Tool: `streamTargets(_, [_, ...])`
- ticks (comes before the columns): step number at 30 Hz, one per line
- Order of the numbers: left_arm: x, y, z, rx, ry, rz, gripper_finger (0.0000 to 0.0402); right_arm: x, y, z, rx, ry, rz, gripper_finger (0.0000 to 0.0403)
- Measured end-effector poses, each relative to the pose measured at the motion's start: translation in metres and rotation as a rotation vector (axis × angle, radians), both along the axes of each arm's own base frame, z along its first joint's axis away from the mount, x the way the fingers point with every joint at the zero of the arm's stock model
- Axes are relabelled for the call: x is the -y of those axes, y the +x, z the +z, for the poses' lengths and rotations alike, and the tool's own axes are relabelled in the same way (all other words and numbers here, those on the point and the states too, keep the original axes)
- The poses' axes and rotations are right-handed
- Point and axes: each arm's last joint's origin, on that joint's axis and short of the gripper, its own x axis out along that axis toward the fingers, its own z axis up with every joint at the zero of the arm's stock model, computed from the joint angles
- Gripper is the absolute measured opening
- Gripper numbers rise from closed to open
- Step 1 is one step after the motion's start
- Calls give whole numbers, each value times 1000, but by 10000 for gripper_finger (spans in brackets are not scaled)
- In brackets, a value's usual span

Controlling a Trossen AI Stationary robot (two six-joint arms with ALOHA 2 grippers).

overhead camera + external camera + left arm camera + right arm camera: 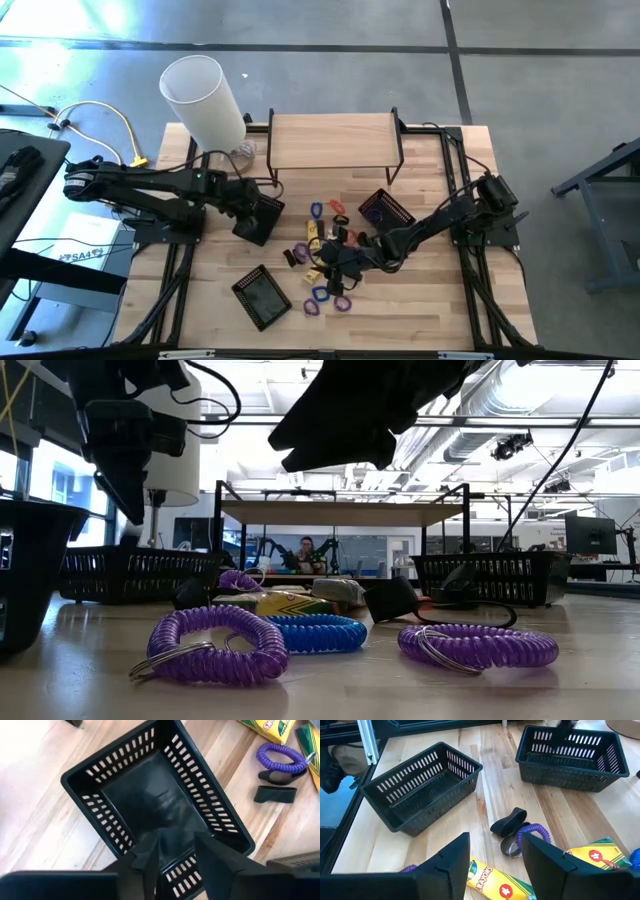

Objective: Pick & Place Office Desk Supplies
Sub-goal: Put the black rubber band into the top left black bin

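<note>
The supplies lie scattered mid-table (325, 260): purple coil bands (215, 645) (478, 645), a blue one (315, 632), yellow crayon packets (495, 885) and black clip pieces (509, 820). My right gripper (497, 857) is open and hovers above this pile. A purple coil with a key ring (531, 832) lies on the wood ahead of its fingers. My left gripper (177, 850) is open too. It straddles the near rim of an empty black basket (160, 800) left of the pile.
Two more black baskets stand on the table, one right of the pile (385, 210) and one near the front edge (262, 297). A wooden shelf rack (335, 140) stands at the far side. A big white lamp stands at the far left corner.
</note>
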Motion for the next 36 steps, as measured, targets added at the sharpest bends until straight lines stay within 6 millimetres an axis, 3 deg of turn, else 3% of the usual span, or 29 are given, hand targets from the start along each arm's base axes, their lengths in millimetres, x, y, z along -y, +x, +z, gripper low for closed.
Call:
streamTargets(8, [-2, 1, 3, 17, 40, -3, 160, -2, -1, -1, -11, -9, 10, 164])
streamTargets(12, [-3, 1, 20, 89, 51, -7, 160, 0, -10, -3, -118, -20, 39, 164])
streamTargets(16, [0, 1, 38, 217, 76, -53, 161, 3, -17, -2, -223, 92, 74, 164])
streamTargets(22, [20, 5, 50, 364, 107, -212, 161, 7, -31, -14, -457, 268, 7, 164])
streamTargets(29, [49, 12, 42, 397, 145, -333, 161, 14, -46, -22, -674, 385, -147, 164])
streamTargets(36, [76, 21, 36, 423, 188, -408, 161, 5, -61, -26, -789, 400, -243, 164])
